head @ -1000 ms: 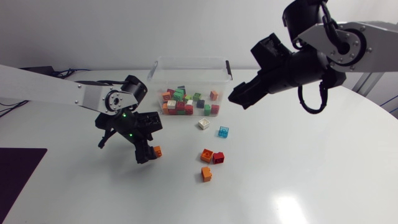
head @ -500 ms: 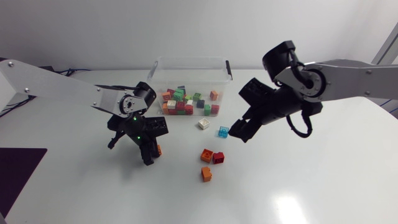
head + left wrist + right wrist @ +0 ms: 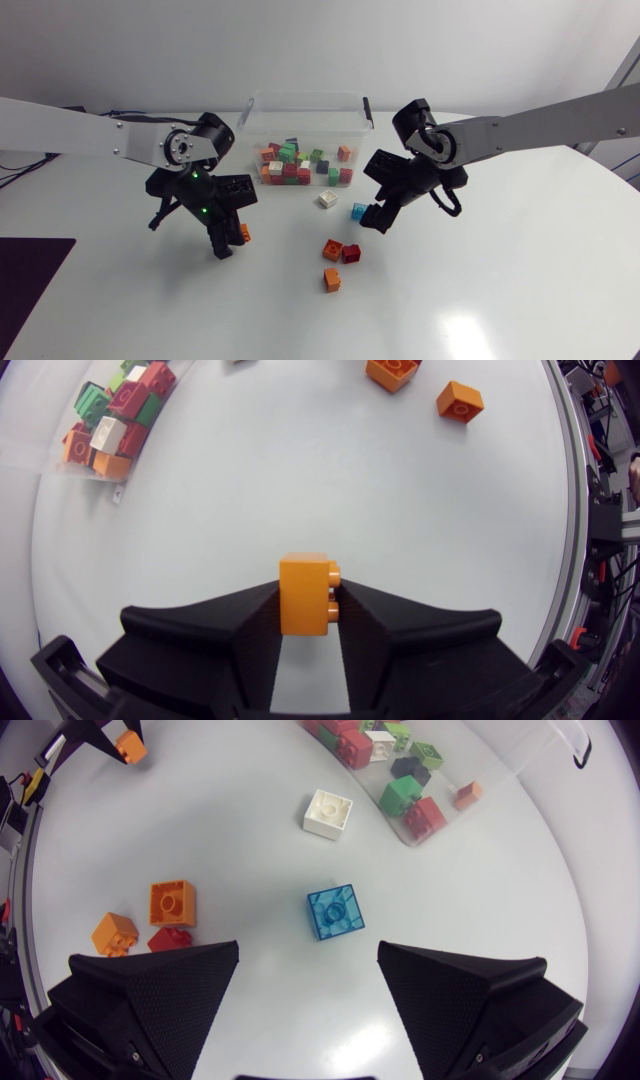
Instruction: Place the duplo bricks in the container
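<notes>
My left gripper (image 3: pixel 230 240) is shut on an orange brick (image 3: pixel 244 232) just over the table, left of the loose bricks. In the left wrist view the orange brick (image 3: pixel 305 592) sits clamped between both fingers of that gripper (image 3: pixel 308 612). My right gripper (image 3: pixel 379 216) stands open, low beside a clear blue brick (image 3: pixel 359 211). In the right wrist view the blue brick (image 3: pixel 335 912) lies just ahead of the wide gap of that gripper (image 3: pixel 308 972). The clear container (image 3: pixel 358 108) at the back holds several coloured bricks.
A white brick (image 3: pixel 327 199) lies between the container and the blue one. An orange brick (image 3: pixel 333 248), a red brick (image 3: pixel 351 253) and another orange brick (image 3: pixel 332 280) sit in a cluster nearer the front. The container's wall (image 3: pixel 520 780) is ahead of my right gripper.
My left gripper has shut on the orange brick and shifted slightly left. My right arm has swung down from high at the right to just beside the blue brick.
</notes>
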{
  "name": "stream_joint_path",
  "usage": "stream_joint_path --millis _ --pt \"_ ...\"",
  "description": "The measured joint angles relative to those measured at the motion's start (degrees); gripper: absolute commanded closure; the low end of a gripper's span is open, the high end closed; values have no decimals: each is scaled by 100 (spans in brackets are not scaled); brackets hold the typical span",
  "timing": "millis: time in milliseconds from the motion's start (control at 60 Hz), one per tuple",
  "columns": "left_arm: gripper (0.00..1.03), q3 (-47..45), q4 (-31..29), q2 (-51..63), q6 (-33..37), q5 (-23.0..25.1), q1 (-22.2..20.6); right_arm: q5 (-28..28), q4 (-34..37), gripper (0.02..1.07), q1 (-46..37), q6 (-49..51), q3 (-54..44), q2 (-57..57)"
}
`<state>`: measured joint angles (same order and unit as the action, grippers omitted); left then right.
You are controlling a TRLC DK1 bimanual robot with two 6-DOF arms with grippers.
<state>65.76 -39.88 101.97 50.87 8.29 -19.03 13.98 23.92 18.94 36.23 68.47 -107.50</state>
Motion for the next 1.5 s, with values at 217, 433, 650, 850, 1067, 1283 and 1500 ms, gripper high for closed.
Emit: stream_joint_path --millis 217,433,650,850,1067,1283,1500 --pt "76 44 -319 -579 -4 90 -13 83 -116 7 -105 245 275 -400" --pt "76 448 -619 -1001 -136 221 -105 127 -146 10 -109 439 535 -728" --pt "76 960 -715 -1167 -330 393 -109 142 -151 25 -105 549 850 -1040" --pt "75 1447 -719 -1145 -590 542 -107 232 -146 66 -101 629 874 -1178" --pt "75 2133 -365 -855 -1073 671 -103 284 -149 77 -111 669 872 -1176" --pt "74 2896 162 -157 -1781 734 -81 431 -46 77 -184 669 538 -745" --pt "72 3818 407 769 -2337 754 52 538 157 77 -225 664 210 175"
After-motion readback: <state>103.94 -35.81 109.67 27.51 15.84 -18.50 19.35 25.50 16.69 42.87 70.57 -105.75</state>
